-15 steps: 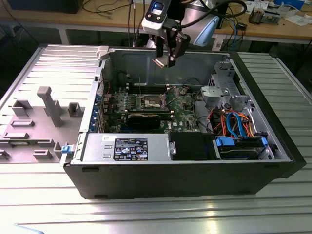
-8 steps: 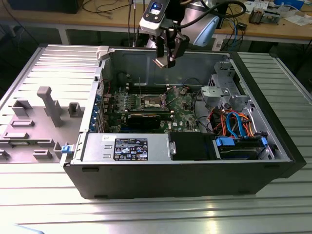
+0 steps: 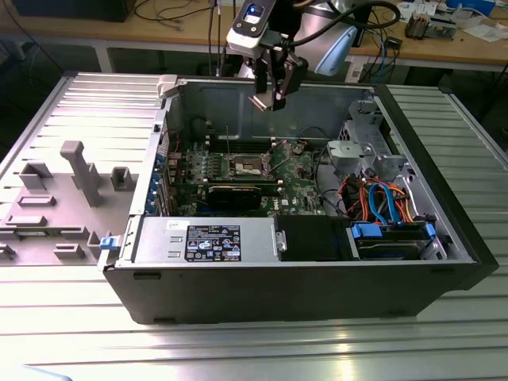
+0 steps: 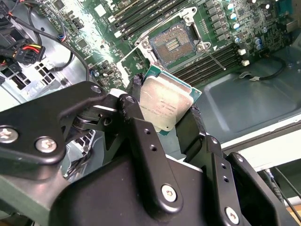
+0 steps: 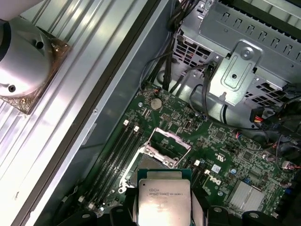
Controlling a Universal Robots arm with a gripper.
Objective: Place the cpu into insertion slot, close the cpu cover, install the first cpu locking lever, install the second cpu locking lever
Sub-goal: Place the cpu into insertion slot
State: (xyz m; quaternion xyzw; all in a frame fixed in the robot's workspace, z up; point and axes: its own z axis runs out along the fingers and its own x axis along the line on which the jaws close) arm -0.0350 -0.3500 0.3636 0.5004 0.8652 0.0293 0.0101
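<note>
The gripper (image 4: 165, 101) is clenched on the cpu (image 4: 164, 106), which is pinched by its edges between the black fingers (image 4: 141, 127), with its silver top seen in both wrist views. The chip is held in the air over the open computer case (image 3: 278, 286), well apart from the green motherboard (image 4: 101, 28). The insertion slot (image 4: 173, 44) lies uncovered below, its dark centre exposed.
</note>
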